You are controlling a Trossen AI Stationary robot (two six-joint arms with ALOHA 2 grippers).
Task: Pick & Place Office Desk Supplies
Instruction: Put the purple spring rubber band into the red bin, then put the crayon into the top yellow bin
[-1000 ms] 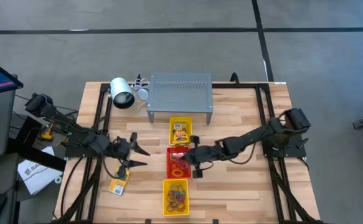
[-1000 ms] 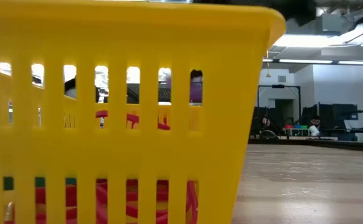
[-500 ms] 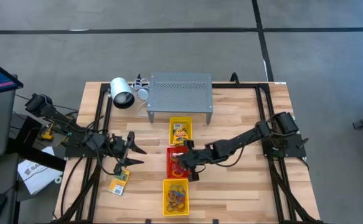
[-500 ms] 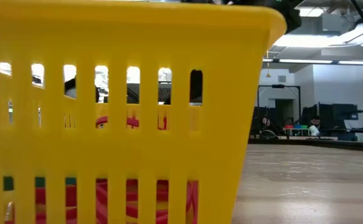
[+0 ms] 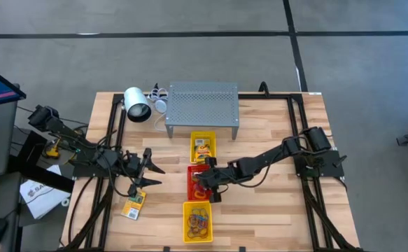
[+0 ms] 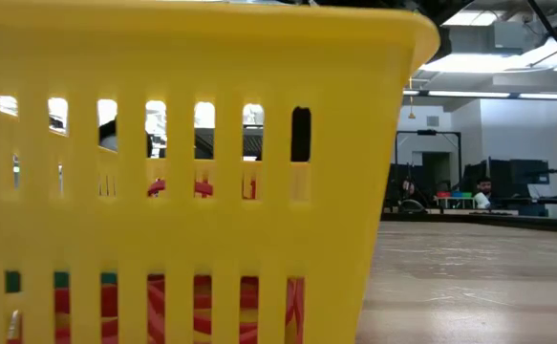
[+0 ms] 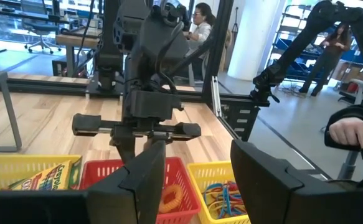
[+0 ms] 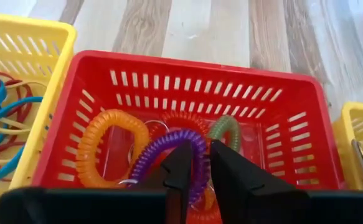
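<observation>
Placing step, as I read it: right gripper [image 5: 205, 183] hangs low inside the red tray [image 5: 190, 173], the middle one of three trays in a row at table centre. Its jaws are narrow, with just a slim gap showing in the right wrist view. The purple coil [image 8: 166, 148] lies right under the tips on the tray floor. Whether the tips pinch any of it is hard to say, since the dark fingers hide that bit; prob. it is let go. The coil is a stretched oval loop lying flat. Its long axis slants across the floor, neither along nor square to the walls, w/ one end toward the orange coil [image 8: 109, 144] and the other toward the green coil [image 8: 225, 128]. All three touch or overlap near the middle. The yellow tray [image 5: 186, 225] nearest the table's front edge holds a tangle of rubber bands, and the far yellow tray [image 5: 192, 145] holds a printed packet. Left gripper [image 5: 150, 170] waits spread wide over bare wood, left of the trays and holding nothing. Next move calls for the right jaws to open enough to clear the coil, then a straight lift so nothing snags and rides up w/ them. After that, likely target is the card packet [image 5: 133, 206] loose on the wood near the left gripper, long axis roughly front-to-back and a little skewed.
</observation>
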